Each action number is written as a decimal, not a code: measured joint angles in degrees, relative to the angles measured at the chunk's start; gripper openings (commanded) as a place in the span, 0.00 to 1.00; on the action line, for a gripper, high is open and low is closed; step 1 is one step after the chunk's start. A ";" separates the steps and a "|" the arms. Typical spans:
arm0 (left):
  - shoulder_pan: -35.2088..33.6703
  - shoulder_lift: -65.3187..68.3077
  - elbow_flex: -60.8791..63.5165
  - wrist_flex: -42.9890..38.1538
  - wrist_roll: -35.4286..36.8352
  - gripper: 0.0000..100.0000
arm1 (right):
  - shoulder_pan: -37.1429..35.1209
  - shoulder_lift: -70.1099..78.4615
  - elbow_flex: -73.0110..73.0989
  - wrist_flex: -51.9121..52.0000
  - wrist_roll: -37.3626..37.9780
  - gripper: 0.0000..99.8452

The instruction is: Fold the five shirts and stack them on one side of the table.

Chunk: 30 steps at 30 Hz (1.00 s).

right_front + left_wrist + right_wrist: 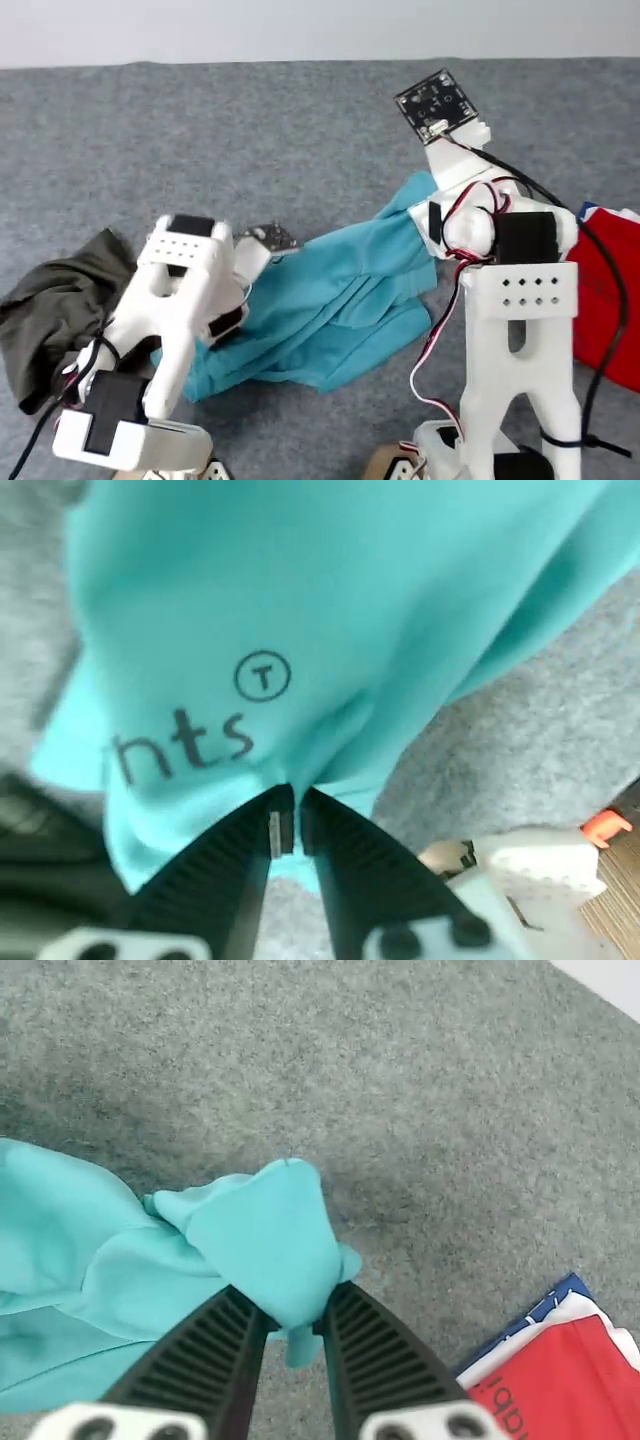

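Teal shirt point(330, 300) ctr frame on worktop point(250, 130). L claw point(288, 825) clamped on its printed part; R claw point(295, 1320) clamped on bunched corner. Olive shirt point(50, 310) left edge, red shirt point(590, 320) right edge.

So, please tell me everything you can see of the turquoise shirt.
The turquoise shirt is thin, soft-looking fabric with dark lettering, crumpled in loose folds mid-table on the grey cover. The left gripper pinches one edge near the lettering; the right gripper pinches a bunched corner at the opposite end, so it lies spread between them.
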 measured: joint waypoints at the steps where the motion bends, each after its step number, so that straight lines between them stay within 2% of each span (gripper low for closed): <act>1: 0.00 -0.35 -2.11 1.49 0.00 0.02 | 0.09 0.00 0.00 0.00 0.00 0.01; 6: 0.00 -8.97 -11.87 4.31 0.00 0.01 | 0.18 0.00 0.00 0.00 0.00 0.01; 13: -1.58 -25.67 -18.37 4.66 0.09 0.01 | 0.18 0.09 -2.99 0.00 0.00 0.01; 18: -9.05 -32.53 -23.56 4.84 0.09 0.01 | 0.79 0.09 -6.59 0.00 0.00 0.01; 24: -19.25 -35.34 -33.23 3.69 0.09 0.01 | 5.27 0.09 -14.77 -0.79 -2.29 0.01; 30: -21.80 -35.60 -37.27 3.34 0.18 0.01 | 6.86 0.00 -18.11 -3.78 -4.75 0.01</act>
